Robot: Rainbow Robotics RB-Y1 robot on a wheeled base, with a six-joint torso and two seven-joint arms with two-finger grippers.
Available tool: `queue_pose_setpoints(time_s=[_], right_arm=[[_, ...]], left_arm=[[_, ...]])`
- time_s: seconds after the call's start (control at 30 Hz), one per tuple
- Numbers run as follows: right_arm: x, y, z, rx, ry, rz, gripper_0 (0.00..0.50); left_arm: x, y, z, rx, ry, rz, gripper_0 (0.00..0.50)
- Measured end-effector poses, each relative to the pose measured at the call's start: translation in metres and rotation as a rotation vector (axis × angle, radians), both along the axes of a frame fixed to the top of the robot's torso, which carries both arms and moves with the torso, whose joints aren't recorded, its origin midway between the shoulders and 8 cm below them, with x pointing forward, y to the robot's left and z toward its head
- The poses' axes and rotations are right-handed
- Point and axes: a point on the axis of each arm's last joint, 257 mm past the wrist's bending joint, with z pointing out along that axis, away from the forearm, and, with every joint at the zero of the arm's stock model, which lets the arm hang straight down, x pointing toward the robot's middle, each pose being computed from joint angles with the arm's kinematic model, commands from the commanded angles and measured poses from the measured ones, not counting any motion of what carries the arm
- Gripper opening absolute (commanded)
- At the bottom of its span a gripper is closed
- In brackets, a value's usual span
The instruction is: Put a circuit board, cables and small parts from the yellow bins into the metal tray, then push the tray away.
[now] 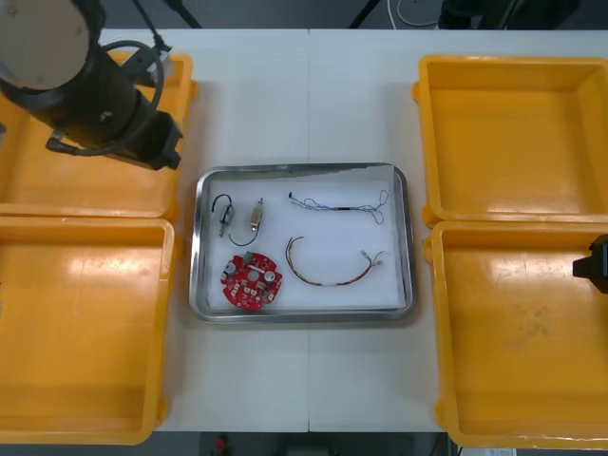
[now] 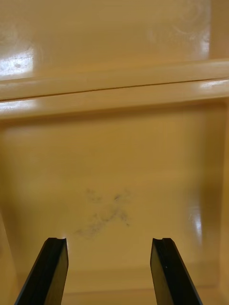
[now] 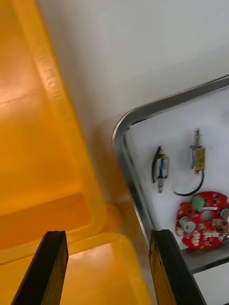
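I am looking down on the light table (image 1: 304, 95), where four yellow bins (image 1: 81, 323) are sitting in pairs, two along the left edge and two along the right edge. The metal tray (image 1: 410, 247) is lying between them at the middle of the table, white inside.

My left arm is reaching in from the far left corner. The left end effector (image 3: 107, 267) is hanging over the far left bin (image 1: 57, 185), by the rim on its tray side, with its fingers spread and nothing between them. The right end effector (image 2: 109, 271) is hovering at the right edge over the near right bin (image 1: 518, 332), fingers also standing apart above the scuffed bin floor.

Inside the tray, the round red circuit board (image 1: 252, 281) is resting toward its near left corner. The red and yellow cable (image 1: 332, 271) is curving just beside it, toward the right edge. A dark thin cable (image 1: 339, 204) is stretching along the tray's far side. Two small metal parts (image 1: 256, 215), each trailing a black wire, are lying in the far left corner of the tray.
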Motion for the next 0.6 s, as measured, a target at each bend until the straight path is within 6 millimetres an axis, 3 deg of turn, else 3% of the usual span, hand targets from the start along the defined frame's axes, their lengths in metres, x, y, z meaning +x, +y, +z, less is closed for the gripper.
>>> queue_pose_setpoints(time_s=[0.4, 0.6], right_arm=[[-0.002, 0.005, 0.002, 0.002, -0.002, 0.021, 0.5], [-0.003, 0.029, 0.013, -0.043, -0.025, 0.126, 0.5]], left_arm=[[-0.032, 0.111, -0.016, -0.048, 0.026, 0.19, 0.5], [-0.051, 0.154, -0.024, 0.023, 0.034, 0.137, 0.5]])
